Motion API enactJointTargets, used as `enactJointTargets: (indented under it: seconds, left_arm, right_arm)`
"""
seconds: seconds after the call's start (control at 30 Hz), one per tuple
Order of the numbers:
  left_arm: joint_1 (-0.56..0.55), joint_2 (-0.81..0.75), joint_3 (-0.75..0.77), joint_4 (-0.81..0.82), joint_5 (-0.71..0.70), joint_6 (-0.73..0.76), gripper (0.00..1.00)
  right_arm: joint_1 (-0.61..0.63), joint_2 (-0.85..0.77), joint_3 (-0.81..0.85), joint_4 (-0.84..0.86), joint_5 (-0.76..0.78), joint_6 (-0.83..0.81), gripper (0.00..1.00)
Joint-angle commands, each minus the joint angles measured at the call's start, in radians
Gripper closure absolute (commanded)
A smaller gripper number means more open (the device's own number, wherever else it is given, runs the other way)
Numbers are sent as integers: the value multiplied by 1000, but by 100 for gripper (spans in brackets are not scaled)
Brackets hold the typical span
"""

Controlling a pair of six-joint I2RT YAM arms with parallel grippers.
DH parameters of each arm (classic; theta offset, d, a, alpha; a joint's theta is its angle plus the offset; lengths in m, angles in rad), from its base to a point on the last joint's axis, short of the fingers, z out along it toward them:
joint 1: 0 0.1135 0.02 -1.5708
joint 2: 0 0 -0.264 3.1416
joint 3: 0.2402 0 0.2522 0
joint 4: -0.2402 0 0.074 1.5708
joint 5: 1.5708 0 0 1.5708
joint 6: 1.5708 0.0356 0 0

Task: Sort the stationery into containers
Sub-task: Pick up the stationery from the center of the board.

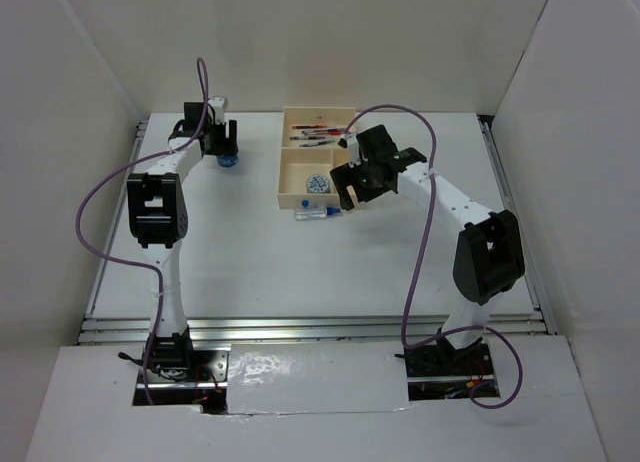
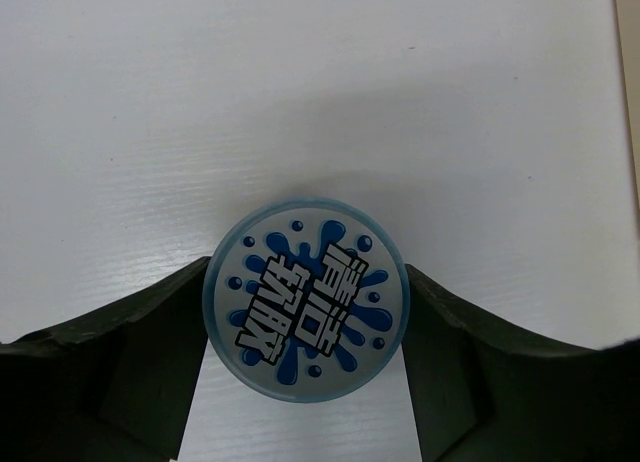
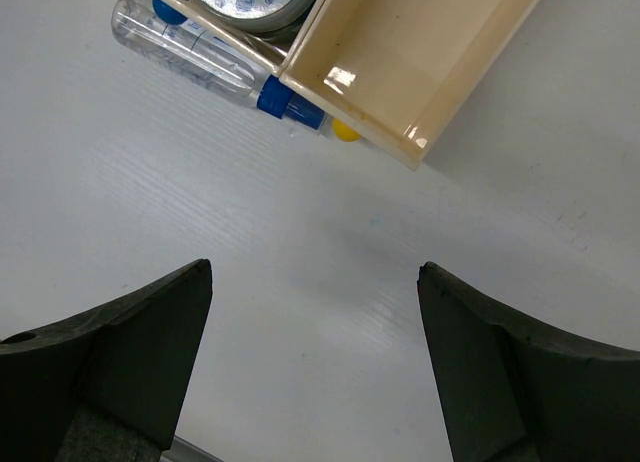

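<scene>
A round blue-and-white patterned cylinder (image 2: pixel 306 300) sits between the two fingers of my left gripper (image 2: pixel 308 269), and both fingers touch its sides. In the top view this cylinder (image 1: pixel 228 162) is at the far left of the table, under the left gripper (image 1: pixel 222 147). The cream tray (image 1: pixel 292 174) holds red and dark pens (image 1: pixel 315 134) in its far section and a second patterned cylinder (image 1: pixel 318 184) in a near one. My right gripper (image 1: pixel 346 194) is open and empty beside the tray's near right corner (image 3: pixel 400 77). It hangs over bare table (image 3: pixel 315 270).
A clear bottle with a blue cap (image 3: pixel 210 67) lies on the table against the tray's near wall, and it also shows in the top view (image 1: pixel 315 214). A small yellow piece (image 3: pixel 345 132) lies by the cap. White walls enclose the table.
</scene>
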Motion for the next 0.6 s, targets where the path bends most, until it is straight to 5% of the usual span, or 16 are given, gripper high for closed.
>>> enactJointTargets:
  seconds: [0.0,0.23,0.33,0.57]
  left_arm:
    - [-4,-30,10,48,19,2,19]
    - [-7,-161,-79,58,58,17,63]
    - [-14,-260,-105,1,93,77,75]
    - [-97,-483,-202,-80,159,121,84]
  right_arm:
    - [11,9,19,-6,2,-6,10]
    - [12,-23,5,-9,15,-8,10]
    - [1,-49,-15,-13,7,-5,10]
    - [-43,-104,-73,-19,-30,3,11]
